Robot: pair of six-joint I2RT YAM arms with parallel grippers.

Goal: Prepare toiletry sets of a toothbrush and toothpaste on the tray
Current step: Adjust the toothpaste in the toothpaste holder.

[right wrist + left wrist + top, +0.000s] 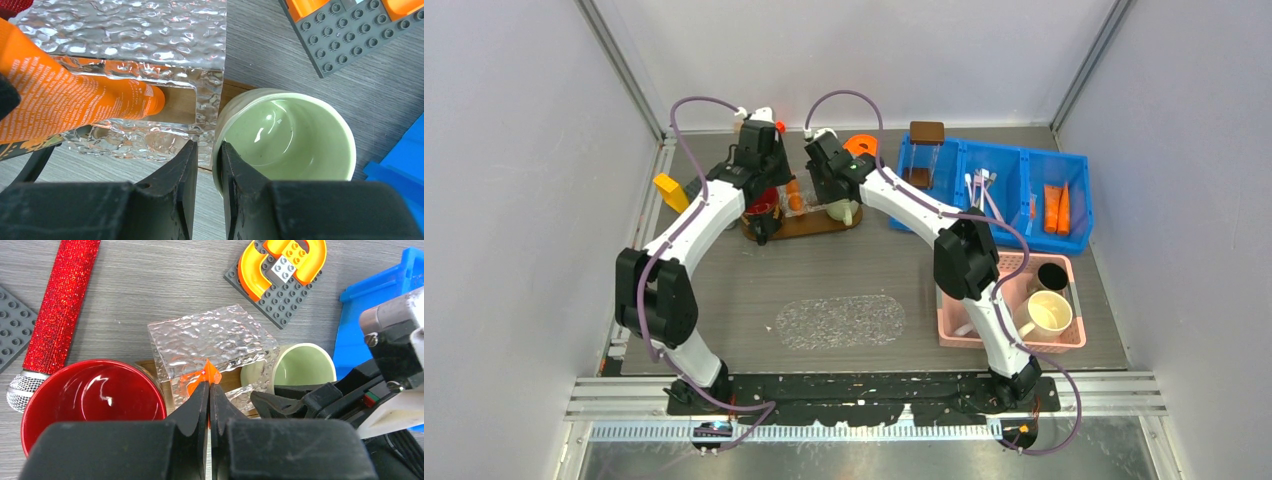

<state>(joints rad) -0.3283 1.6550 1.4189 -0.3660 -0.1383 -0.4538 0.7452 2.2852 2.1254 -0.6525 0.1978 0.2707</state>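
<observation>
White small print on the toothpaste [65, 100] (blurred), none legible

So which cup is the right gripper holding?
The pale green cup: the right gripper pinches its rim. The red cup beside the clear box is untouched.

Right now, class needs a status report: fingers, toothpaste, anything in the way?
Left fingers shut on toothpaste, tube in clear box. Right fingers pinch green mug rim. Red cup crowds left side.
</observation>
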